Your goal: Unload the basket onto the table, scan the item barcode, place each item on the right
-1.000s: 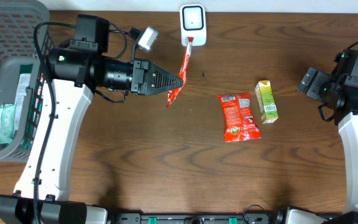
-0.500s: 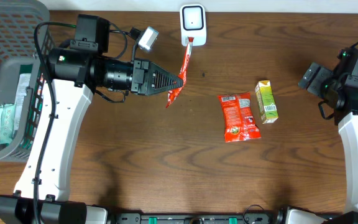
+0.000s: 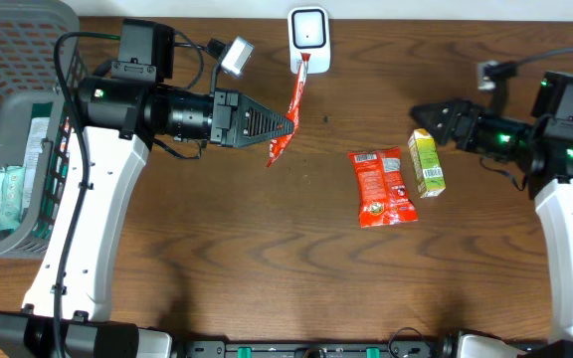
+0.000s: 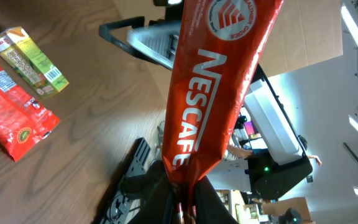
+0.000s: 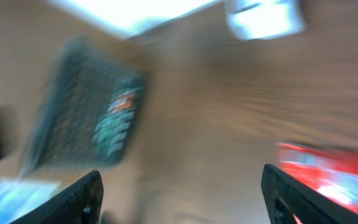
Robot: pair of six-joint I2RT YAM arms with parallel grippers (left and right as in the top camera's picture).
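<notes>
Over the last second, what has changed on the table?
The right end effector swung in from the far right. It is open, holds nothing, and now sits by the green carton's far end. Unchanged: the left end effector still grips the red Nescafe sachet at the scanner, and the red packet hasn't moved.

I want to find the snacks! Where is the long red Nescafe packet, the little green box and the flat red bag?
Nescafe packet [image 4: 196, 109]: left wrist view, on the white lettering.
green box [image 3: 427, 165]: overhead view, middle of its top face.
flat red bag [image 3: 382, 187]: overhead view, its middle.
</notes>
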